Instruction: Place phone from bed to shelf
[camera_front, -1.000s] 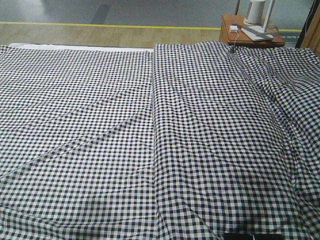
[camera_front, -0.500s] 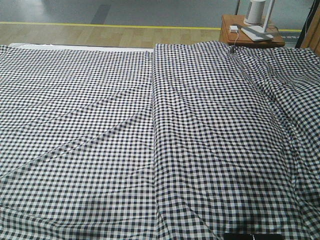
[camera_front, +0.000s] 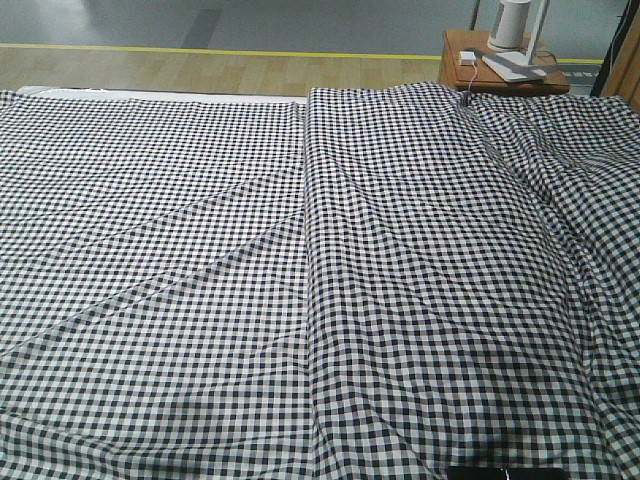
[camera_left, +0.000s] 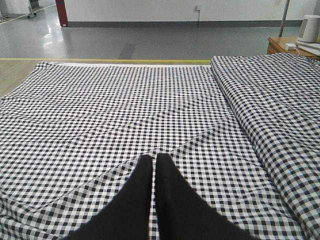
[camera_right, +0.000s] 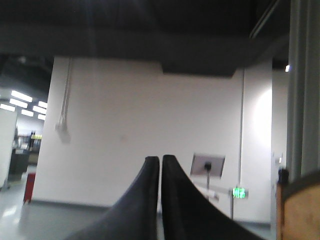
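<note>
Left fingers (camera_left: 135, 200): black, tapered, pressed together, tips hovering over the bed (camera_left: 125, 100). Right fingers (camera_right: 145, 200) are pressed tight too, pointing up at a plain white wall (camera_right: 150, 125), no bed in their view. That picture is dim and soft; a light wood board (camera_right: 297, 210) is cut off at the bottom right corner, too little showing to call it the shelf. Over to the sheets: small black-and-white check, creased, with a raised seam down the middle. Only the front view catches a black sliver (camera_front: 505, 473) lying on the bed at the bottom edge, cropped, so I can't say it's the phone. Far right, a reddish-brown bedside counter (camera_front: 452, 72) carries white items, partly cut off.
</note>
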